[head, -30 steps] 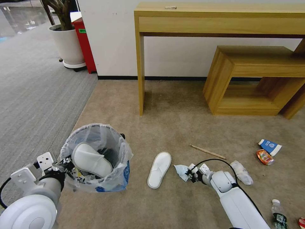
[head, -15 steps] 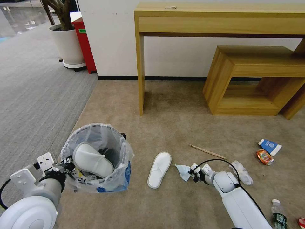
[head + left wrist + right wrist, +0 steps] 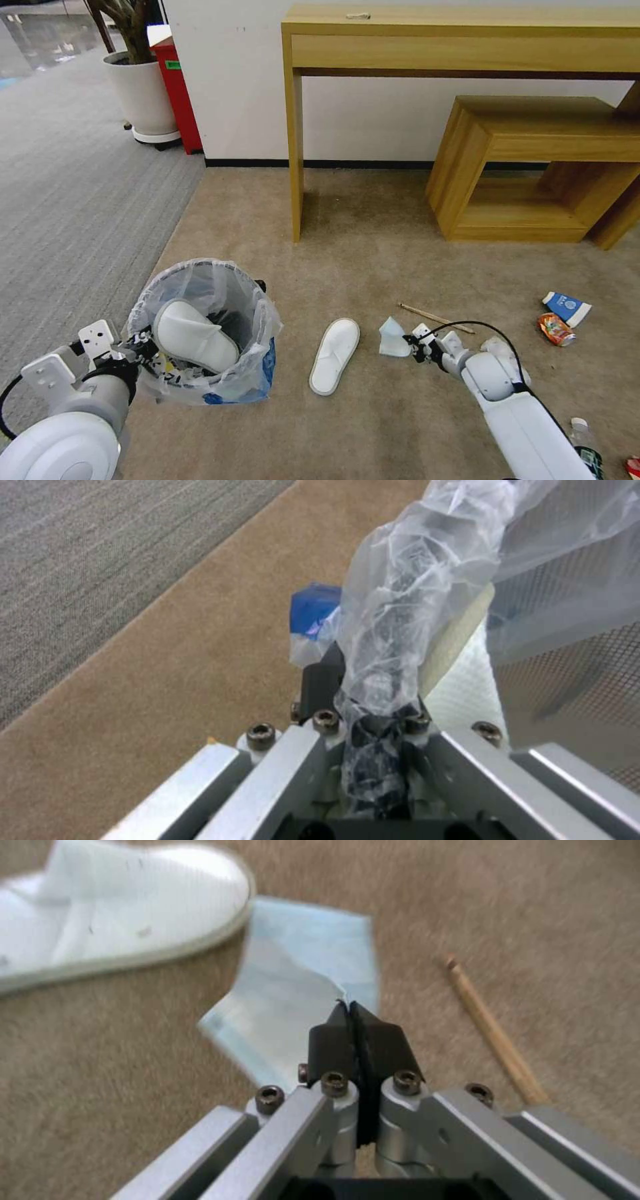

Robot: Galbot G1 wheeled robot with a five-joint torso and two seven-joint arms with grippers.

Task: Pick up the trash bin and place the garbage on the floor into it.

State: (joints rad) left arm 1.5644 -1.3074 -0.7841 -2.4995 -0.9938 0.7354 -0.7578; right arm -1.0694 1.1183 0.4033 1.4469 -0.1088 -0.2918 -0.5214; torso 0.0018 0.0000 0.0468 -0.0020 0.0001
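Left gripper [image 3: 141, 347]: at 8 o'clock in the head view; fingers clenched on the bag-lined rim of the trash bin [image 3: 200, 333]. In the left wrist view the fingers [image 3: 323, 682] pinch the twisted clear plastic of the bin liner.
Trash bin: at 8 o'clock on the floor [image 3: 373, 253], near the edge of the grey ribbed carpet [image 3: 73, 193]; whether its base touches the floor cannot be told.
Bin contents: one white slipper [image 3: 193, 335] lying tilted inside the bag.
Right gripper [image 3: 412, 344]: at 5 o'clock, low over the floor; fingers [image 3: 333, 1037] clenched on the edge of a pale blue tissue [image 3: 393, 338].
Tissue: at the fingertips, just beside the toe of the second slipper [image 3: 335, 355]; whether it is clear of the floor cannot be told.
Second slipper: flat on the floor at 6 o'clock, between bin and right gripper.
Stick [image 3: 437, 319]: on the floor just beyond the right gripper.
Clear wrapper wad [image 3: 499, 350]: beside the right wrist.
Blue-white paper cup [image 3: 567, 308]: at 4 o'clock, lying on its side, touching the crushed orange can [image 3: 555, 329].
Small bottle [image 3: 585, 448]: at 5 o'clock, near the frame corner.
Wooden counter [image 3: 460, 47]: at 12 o'clock against the wall.
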